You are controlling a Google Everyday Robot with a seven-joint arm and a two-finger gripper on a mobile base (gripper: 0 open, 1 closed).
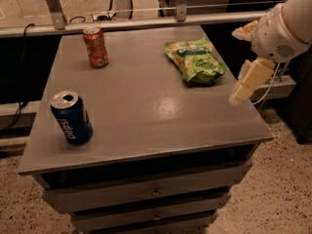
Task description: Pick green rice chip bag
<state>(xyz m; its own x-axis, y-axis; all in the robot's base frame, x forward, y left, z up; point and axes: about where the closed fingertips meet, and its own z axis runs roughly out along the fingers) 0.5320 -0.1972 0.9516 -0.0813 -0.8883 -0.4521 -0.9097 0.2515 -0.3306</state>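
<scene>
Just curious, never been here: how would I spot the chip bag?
On the grey cabinet top, look to the far right corner, near the gripper hovering beside that edge. The chip bag lies flat: green, crinkly, unlike the two upright cans.

Lab: grey drawer cabinet, gripper alongside

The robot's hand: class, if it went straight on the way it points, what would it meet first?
The hand hangs by the right edge of the tabletop, pointing down and inward. Probably it would meet that surface first, nearer the camera than the green rice chip bag; depth is unclear.
</scene>
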